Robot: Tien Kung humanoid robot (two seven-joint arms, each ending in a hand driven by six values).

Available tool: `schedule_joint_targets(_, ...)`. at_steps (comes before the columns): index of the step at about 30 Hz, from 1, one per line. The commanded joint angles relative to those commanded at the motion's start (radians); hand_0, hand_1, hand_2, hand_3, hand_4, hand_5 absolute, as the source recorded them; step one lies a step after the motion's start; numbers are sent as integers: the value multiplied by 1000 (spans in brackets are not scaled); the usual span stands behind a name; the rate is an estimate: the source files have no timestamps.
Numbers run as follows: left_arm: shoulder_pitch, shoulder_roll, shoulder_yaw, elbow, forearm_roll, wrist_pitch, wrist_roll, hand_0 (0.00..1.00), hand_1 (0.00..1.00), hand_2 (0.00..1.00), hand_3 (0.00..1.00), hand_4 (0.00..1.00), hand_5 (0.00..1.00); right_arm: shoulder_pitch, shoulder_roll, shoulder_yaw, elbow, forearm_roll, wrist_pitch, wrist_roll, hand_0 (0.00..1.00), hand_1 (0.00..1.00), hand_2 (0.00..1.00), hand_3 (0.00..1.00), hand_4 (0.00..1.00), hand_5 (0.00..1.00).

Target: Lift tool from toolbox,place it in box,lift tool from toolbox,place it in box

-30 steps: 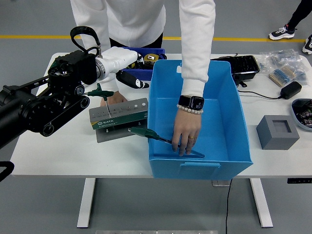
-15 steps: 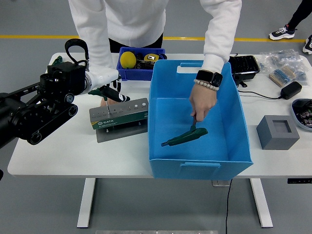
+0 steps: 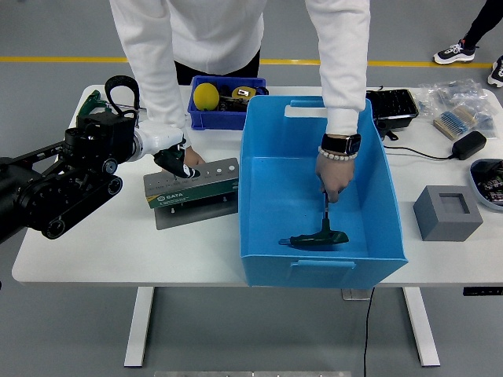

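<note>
The grey-green tool holder stands on the white table, left of the big blue box. My left hand, white with dark tips, hangs low over the holder's back left corner, and the green T-handle that stood there earlier is hidden. One of the person's hands rests just behind it at the holder's back edge. Inside the blue box the person's other hand grips the shaft of a green T-handle tool lying on the box floor. My right arm is out of view.
A small blue bin holding a yellow ball sits behind the holder. A black tray, a black adapter with its cable, and bags of parts lie at the back right. A grey block stands right of the box.
My left hand has dropped down and left onto the holder, and the green T-handle that stood there is no longer seen. The person has turned the tool in the box and laid it near the front wall.
</note>
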Motion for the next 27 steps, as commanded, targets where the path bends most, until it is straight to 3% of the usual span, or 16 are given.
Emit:
schedule_joint_targets(8, -1, 5, 1, -27, 0, -32, 32, 694, 652, 675, 501, 798, 807, -1, 1, 2, 0, -1, -1, -1, 721, 693, 735, 553, 787, 705)
schedule_joint_targets(10, -2, 5, 3, -27, 4, -34, 37, 694, 652, 675, 501, 798, 807, -1, 1, 1, 0, 0, -1, -1, 721, 693, 735, 553, 787, 705)
schedule_joint_targets(11, -2, 5, 4, -26, 6, -36, 38, 668, 613, 650, 450, 795, 809, -1, 1, 1, 0, 1, -1, -1, 722, 693, 735, 553, 787, 705)
schedule_joint_targets(22, 1, 6, 17, -15, 20, -53, 56, 650, 592, 625, 434, 795, 809, -8, 5, 9, 0, -7, -3, -8, 721, 693, 735, 553, 787, 705)
schedule_joint_targets(23, 1, 6, 19, -15, 21, -55, 58, 621, 524, 527, 390, 795, 811, -9, 5, 11, 0, -9, -3, -9, 722, 694, 735, 553, 787, 705)
schedule_joint_targets(27, 0, 7, 23, -15, 24, -56, 59, 621, 524, 527, 390, 795, 811, -11, 7, 14, 0, -14, -4, -10, 722, 694, 735, 553, 787, 705)
